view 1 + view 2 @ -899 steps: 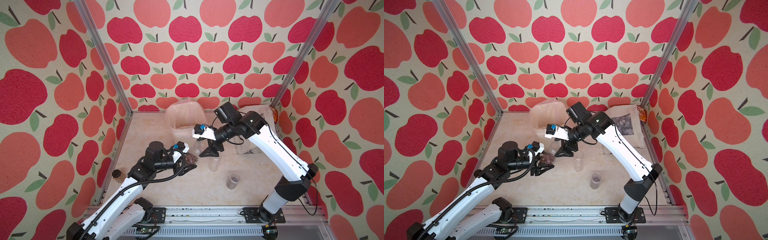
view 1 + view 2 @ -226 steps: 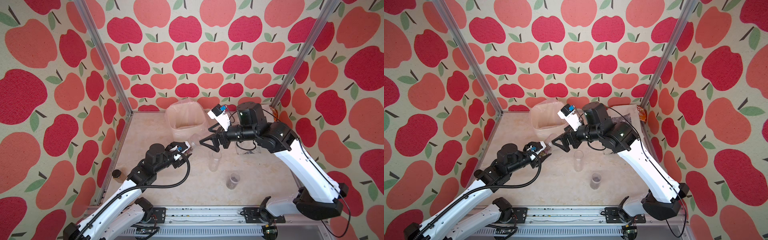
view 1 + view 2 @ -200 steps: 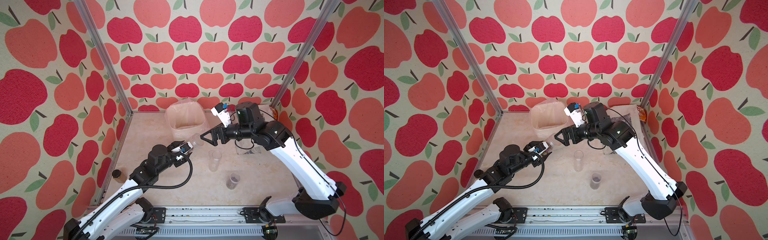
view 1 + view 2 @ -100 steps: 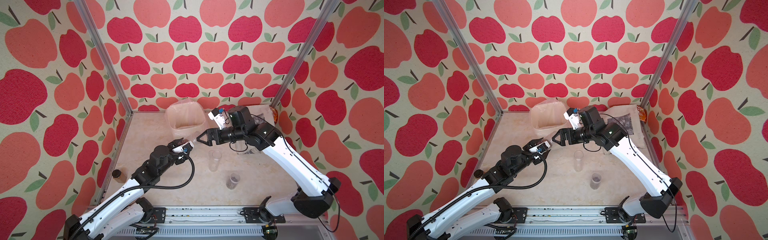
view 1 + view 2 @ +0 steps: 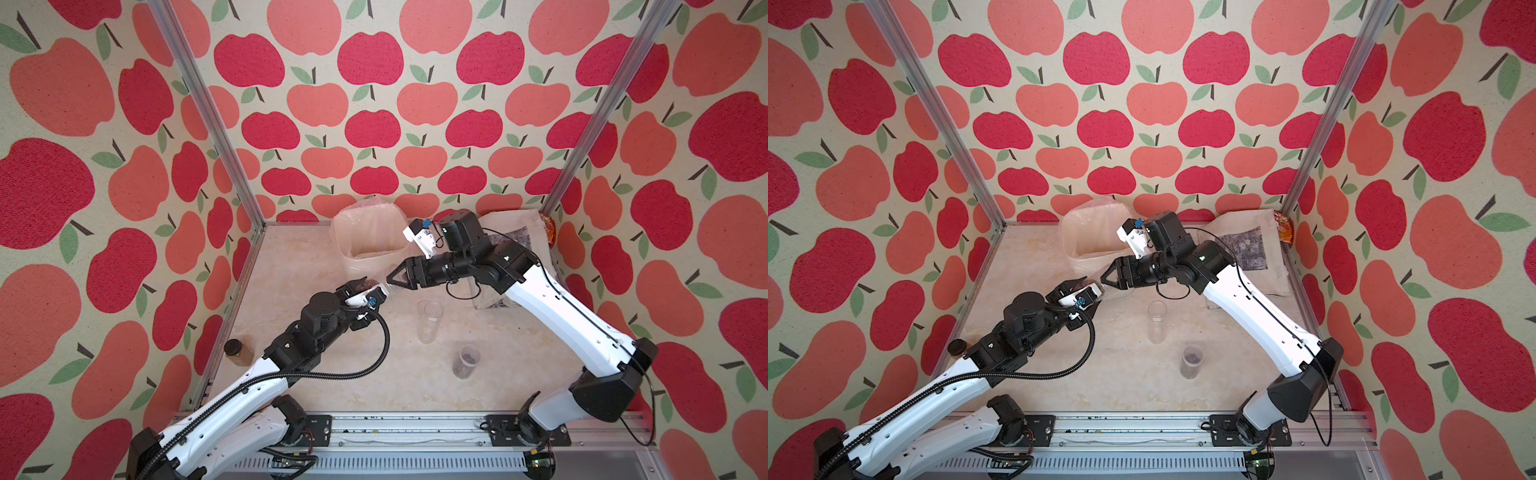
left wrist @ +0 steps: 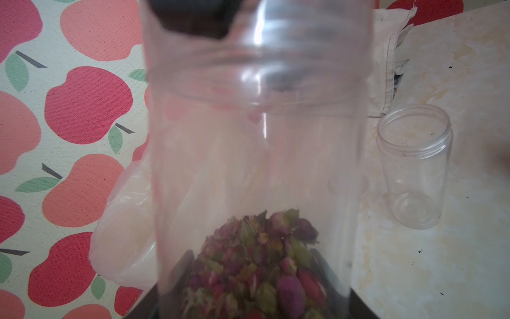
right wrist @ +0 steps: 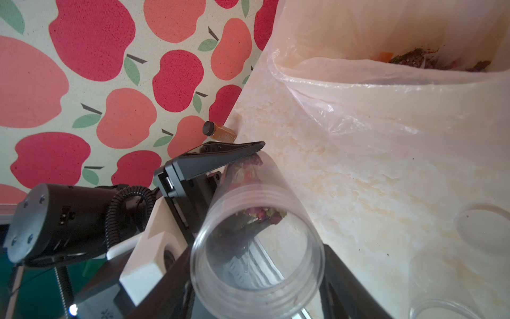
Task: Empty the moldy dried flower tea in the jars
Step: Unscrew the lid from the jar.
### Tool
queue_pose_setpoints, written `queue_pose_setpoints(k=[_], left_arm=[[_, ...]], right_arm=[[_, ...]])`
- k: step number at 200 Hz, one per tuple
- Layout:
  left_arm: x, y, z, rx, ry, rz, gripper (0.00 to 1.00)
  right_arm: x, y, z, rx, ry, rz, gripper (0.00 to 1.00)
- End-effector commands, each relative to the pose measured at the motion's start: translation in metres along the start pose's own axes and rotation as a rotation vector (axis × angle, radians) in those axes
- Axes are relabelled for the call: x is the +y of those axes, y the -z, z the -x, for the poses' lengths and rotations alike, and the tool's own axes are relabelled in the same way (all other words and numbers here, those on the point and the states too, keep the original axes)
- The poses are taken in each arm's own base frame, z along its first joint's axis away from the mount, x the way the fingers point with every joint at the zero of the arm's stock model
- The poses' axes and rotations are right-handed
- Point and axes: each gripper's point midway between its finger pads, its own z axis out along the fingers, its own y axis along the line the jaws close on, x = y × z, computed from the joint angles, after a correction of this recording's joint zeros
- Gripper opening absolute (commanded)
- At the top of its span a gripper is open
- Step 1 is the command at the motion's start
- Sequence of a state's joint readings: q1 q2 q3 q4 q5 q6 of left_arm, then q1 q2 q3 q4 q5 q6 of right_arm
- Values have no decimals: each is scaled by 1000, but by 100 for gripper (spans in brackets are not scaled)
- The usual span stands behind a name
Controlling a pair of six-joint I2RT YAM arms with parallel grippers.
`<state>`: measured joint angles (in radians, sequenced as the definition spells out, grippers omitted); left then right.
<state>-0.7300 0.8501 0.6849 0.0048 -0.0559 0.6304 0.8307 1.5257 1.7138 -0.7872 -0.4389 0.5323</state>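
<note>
My left gripper is shut on the base of a clear jar, held tilted in front of the cream lined bin. Dried flower tea, pink and green buds, lies at the jar's gripped end. My right gripper has come from the right, and its fingers are closing around the jar's open mouth. An open empty jar stands mid-table. Nearer the front, a third jar holds dark bits.
The bin's liner holds dumped tea. A loose clear lid lies on the table by the empty jar. A small amber bottle stands at the left wall. A cloth bag lies at the back right.
My right gripper's jaws narrowed around the held jar's mouth. My left arm lifted the jar slightly towards the bin.
</note>
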Motion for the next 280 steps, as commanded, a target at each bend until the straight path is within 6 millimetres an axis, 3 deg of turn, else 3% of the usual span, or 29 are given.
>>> queue_pose_setpoints(k=[1,23,47,65,84,113,162,187,202,217,244,263,280], left_arm=[[-3,4,5,-29,9,-17,0],[-15,9,10,-51,58,-107,0],[-32,22,22,-103,184,-288,0],[-43,36,33,-154,312,-454,0],[-53,51,44,-203,433,-632,0],[-62,59,48,-215,509,-766,0],[-68,57,42,-172,539,-815,0],[-64,51,36,-157,524,-760,0],[-54,42,30,-147,500,-662,0],[-41,34,21,-131,473,-541,0],[-19,24,5,-84,392,-360,0],[-8,20,-1,-57,348,-289,0],[1,17,-2,-49,311,-228,0]], right_arm=[[14,2,4,-1,70,58,54],[24,7,1,17,246,99,37],[28,19,-16,95,607,113,26],[24,28,-36,175,897,102,23],[17,29,-39,207,1104,32,21],[20,30,-38,244,1203,41,20],[15,22,-41,293,1241,45,20],[18,19,-31,250,1214,27,38],[27,22,-21,188,1158,19,69],[40,31,-11,113,1092,20,82],[66,59,5,-66,928,29,99],[74,74,16,-177,751,37,99],[69,79,27,-230,535,46,99]])
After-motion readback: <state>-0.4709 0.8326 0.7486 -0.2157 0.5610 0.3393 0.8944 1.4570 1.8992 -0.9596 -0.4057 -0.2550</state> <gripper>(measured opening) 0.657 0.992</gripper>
